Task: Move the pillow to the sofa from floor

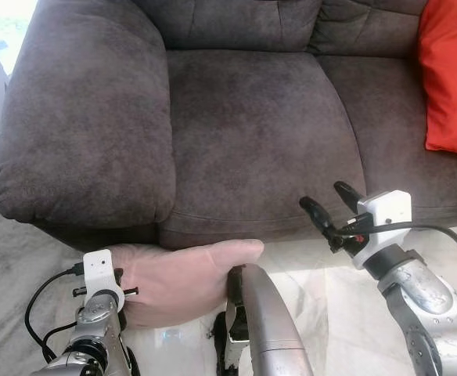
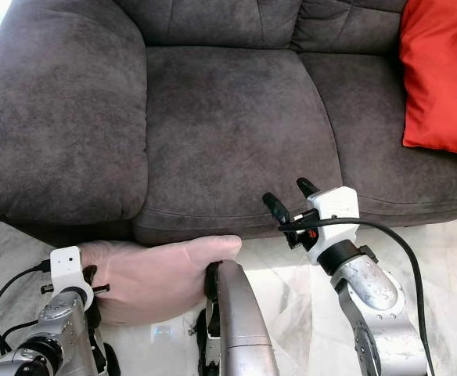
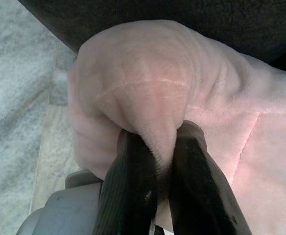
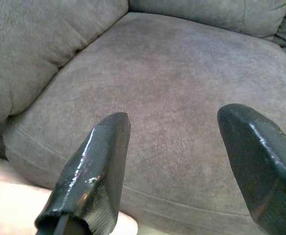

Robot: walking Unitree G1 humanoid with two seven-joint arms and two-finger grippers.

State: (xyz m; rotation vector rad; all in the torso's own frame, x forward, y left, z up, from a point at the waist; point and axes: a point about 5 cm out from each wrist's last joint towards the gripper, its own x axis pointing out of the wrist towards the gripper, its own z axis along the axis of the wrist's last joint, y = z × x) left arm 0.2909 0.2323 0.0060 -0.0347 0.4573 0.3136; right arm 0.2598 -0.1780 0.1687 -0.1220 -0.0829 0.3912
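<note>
A pale pink pillow (image 1: pixel 181 282) lies on the floor against the front of the dark grey sofa (image 1: pixel 252 125), below the left seat cushion. My left gripper (image 1: pixel 123 291) is at the pillow's left end. In the left wrist view its two black fingers (image 3: pixel 133 176) are shut on a bunched corner of the pillow (image 3: pixel 157 88). My right gripper (image 1: pixel 322 194) hovers open just in front of the seat's front edge, to the right of the pillow. It points at the seat cushion (image 4: pixel 182 73) with nothing between its fingers.
A red cushion (image 1: pixel 451 78) leans at the sofa's right end. The wide left armrest (image 1: pixel 80 110) bulges over the floor beside the pillow. A silver, black-tipped part of the robot (image 1: pixel 260 321) sits against the pillow's right end. Pale marble floor (image 1: pixel 330 290) lies before the sofa.
</note>
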